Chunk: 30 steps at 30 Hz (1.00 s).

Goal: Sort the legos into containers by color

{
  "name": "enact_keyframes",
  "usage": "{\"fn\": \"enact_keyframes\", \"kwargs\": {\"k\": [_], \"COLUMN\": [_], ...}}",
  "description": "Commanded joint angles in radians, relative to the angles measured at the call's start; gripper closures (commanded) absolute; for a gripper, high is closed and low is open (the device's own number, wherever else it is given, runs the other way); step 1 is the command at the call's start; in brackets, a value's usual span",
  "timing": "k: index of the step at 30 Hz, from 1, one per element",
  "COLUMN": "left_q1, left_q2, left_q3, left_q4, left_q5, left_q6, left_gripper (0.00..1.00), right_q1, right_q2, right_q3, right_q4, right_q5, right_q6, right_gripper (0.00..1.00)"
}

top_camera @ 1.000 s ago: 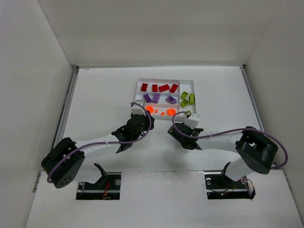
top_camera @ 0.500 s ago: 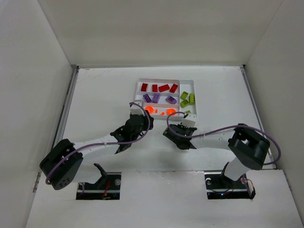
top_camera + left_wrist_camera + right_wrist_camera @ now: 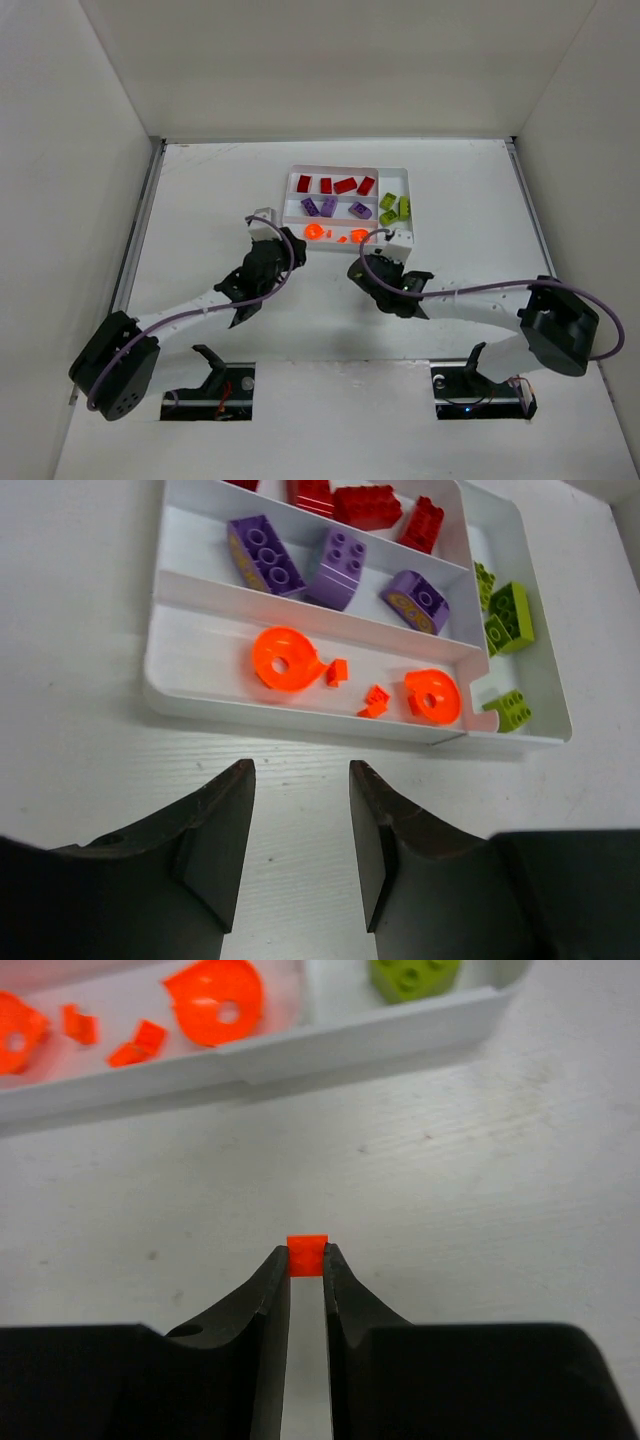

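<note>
- Right wrist view: my right gripper (image 3: 306, 1263) has its two black fingers (image 3: 268, 1295) clamped on a tiny square orange plastic brick (image 3: 307, 1254), pinched at the very tips. It sits over the bare white table (image 3: 480, 1160), just short of the near wall of the flat white compartment tray (image 3: 330, 1052). I cannot tell whether the brick touches the table.
- Left wrist view: my left gripper (image 3: 300, 790) hangs with its fingers (image 3: 220, 830) apart and nothing between them, just in front of the tray.
- The tray holds orange pieces (image 3: 285, 660) in the nearest slot, purple bricks (image 3: 265, 555) behind, red bricks (image 3: 365, 505) farthest and yellow-green bricks (image 3: 510, 615) in the crosswise slot.
- Against a second ago, the left arm has pulled back and left from the tray's near-left corner. The right elbow has swung outward, and its gripper stays by the near-right corner.
</note>
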<state>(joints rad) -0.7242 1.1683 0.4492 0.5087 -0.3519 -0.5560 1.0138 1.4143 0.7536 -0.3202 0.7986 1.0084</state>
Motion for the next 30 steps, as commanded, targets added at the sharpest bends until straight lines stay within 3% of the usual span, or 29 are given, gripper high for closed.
{"fn": "enact_keyframes", "kwargs": {"k": [1, 3, 8, 14, 20, 26, 28, 29, 30], "left_q1": [0.087, 0.154, 0.278, 0.335, 0.338, 0.332, 0.325, 0.325, 0.328], "left_q2": [-0.048, -0.082, -0.188, -0.222, -0.205, -0.199, -0.208, -0.211, -0.211], "left_q3": [-0.047, -0.079, -0.155, -0.188, -0.188, -0.187, -0.187, -0.188, -0.188], "left_q4": [0.033, 0.025, 0.024, 0.024, 0.031, 0.037, 0.039, 0.039, 0.034], "left_q5": [-0.018, -0.001, 0.008, 0.01, 0.013, 0.008, -0.001, -0.004, -0.007], "left_q6": [-0.094, -0.145, -0.219, -0.262, -0.266, -0.263, -0.254, -0.252, -0.251], "left_gripper": [0.59, 0.59, 0.57, 0.51, 0.44, 0.37, 0.28, 0.0, 0.0], "right_q1": [-0.043, -0.097, -0.181, -0.195, -0.203, -0.208, -0.205, -0.205, -0.206], "right_q2": [0.015, 0.066, 0.227, 0.357, 0.33, 0.175, 0.088, 0.037, -0.016], "right_q3": [0.058, 0.093, 0.248, 0.384, 0.392, 0.308, 0.236, 0.189, 0.137], "right_q4": [0.309, 0.403, 0.435, 0.418, 0.418, 0.429, 0.437, 0.444, 0.454], "right_q5": [-0.08, -0.148, -0.222, -0.256, -0.246, -0.231, -0.194, -0.173, -0.156], "right_q6": [-0.163, -0.2, -0.241, -0.275, -0.272, -0.283, -0.289, -0.289, -0.289], "right_gripper": [0.83, 0.83, 0.82, 0.78, 0.53, 0.48, 0.49, 0.49, 0.49]}}
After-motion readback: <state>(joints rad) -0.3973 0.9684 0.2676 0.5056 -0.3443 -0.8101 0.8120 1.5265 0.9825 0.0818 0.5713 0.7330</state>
